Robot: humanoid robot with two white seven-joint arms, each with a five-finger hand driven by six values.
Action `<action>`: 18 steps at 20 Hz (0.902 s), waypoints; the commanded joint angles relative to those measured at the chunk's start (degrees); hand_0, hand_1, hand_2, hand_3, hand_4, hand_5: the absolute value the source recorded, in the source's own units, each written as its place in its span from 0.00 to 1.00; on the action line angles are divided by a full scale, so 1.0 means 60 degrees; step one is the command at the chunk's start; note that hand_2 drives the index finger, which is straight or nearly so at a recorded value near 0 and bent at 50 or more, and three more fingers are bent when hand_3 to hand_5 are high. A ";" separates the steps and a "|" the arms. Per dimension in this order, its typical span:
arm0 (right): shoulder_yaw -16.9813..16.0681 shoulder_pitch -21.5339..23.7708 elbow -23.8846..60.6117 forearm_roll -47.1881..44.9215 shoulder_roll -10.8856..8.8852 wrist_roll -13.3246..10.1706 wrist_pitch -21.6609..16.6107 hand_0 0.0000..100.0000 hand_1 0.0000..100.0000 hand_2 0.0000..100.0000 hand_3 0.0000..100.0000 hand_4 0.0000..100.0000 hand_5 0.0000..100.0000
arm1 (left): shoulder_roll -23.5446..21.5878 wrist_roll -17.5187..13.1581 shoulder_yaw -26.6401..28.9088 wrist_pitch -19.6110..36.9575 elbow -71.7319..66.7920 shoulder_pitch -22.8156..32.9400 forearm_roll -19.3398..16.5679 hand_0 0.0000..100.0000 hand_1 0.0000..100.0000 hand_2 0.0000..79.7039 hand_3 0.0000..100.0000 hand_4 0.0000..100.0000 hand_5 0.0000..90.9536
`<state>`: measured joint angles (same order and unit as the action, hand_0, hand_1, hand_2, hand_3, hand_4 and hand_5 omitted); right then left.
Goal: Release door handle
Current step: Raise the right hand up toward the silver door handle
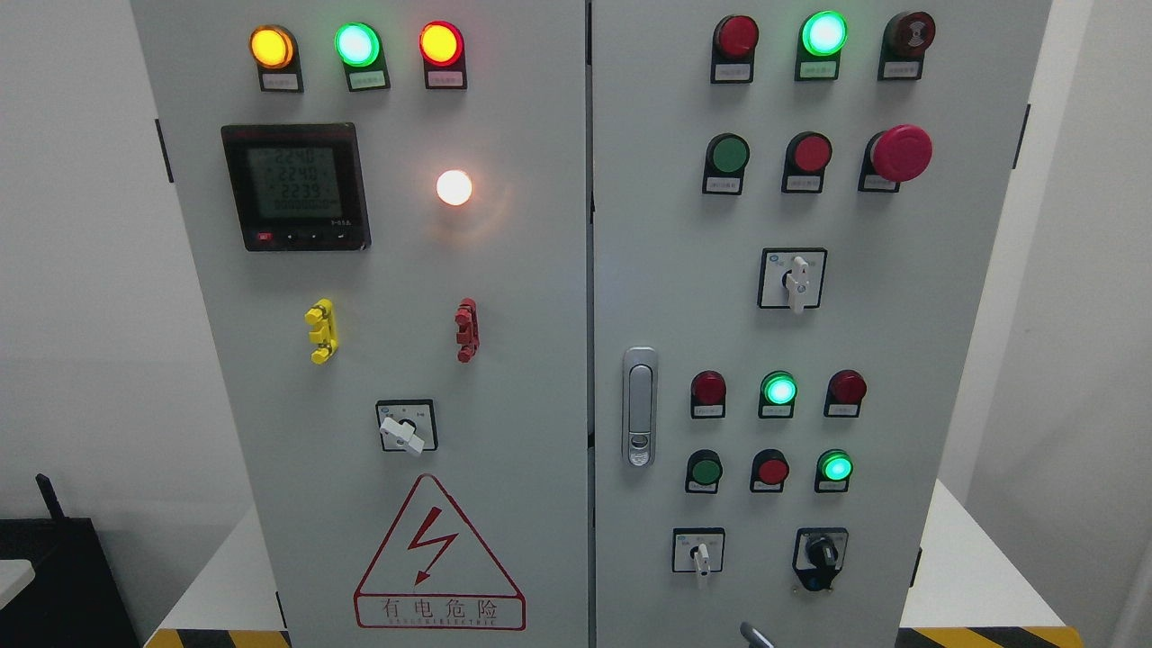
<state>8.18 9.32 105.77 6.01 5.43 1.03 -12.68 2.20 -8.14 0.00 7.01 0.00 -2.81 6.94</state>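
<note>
The silver door handle (639,407) sits flat on the right door (900,324), just beside the middle gap. Nothing holds it. Far below it, a small grey tip (754,635) pokes up at the bottom edge. I cannot tell if it is a hand.

One head view alone looks straight at the front of a grey electrical cabinet (540,270) from close by, tilted slightly downward so the sides taper toward the bottom. Both doors fill most of the picture; the cabinet's top and foot are cut off, with white wall (81,270) at either side.
</note>
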 commanded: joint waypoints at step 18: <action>0.0028 -0.0409 0.0331 0.1647 0.0032 -0.0434 -0.0186 0.35 0.19 0.00 0.47 0.41 0.24 | 0.0000 -0.0005 0.0103 -0.0010 -0.0161 -0.0001 0.0000 0.12 0.39 0.00 0.00 0.00 0.00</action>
<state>8.32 8.65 106.80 9.91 5.34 0.27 -13.49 2.20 -8.14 0.00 6.98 0.00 -2.82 6.94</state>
